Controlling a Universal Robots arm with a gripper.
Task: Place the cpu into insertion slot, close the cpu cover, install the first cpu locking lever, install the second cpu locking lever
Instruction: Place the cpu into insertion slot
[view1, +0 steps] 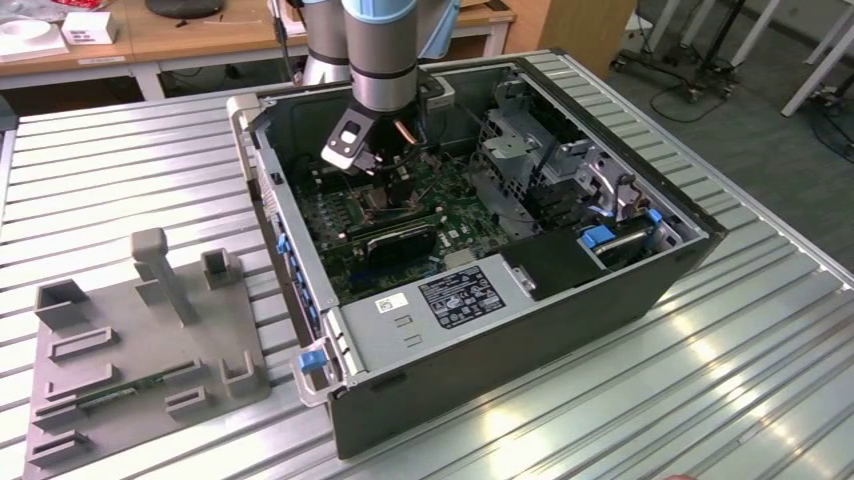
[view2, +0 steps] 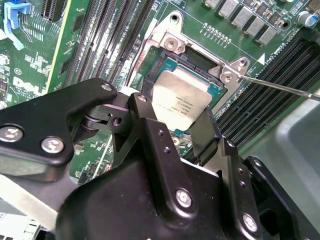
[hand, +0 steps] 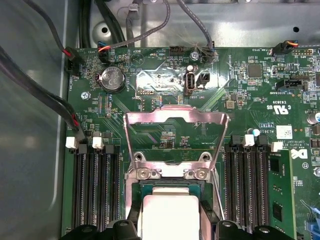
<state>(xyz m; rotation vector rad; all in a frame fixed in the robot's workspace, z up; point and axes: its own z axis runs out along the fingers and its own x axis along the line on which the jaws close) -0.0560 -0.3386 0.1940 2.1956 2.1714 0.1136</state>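
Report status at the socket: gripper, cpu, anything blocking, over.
Status: gripper shut on cpu. The cpu sits over insertion slot, seating unclear. The cpu cover stands raised, off the slot.

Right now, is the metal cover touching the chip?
Apart. In the first wrist view the cover stands flipped open, with a strip of socket between it and the chip.

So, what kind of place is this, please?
Likely a robotics lab: a robot arm reaches into an open computer case on a ribbed metal table, with wooden desks beyond.
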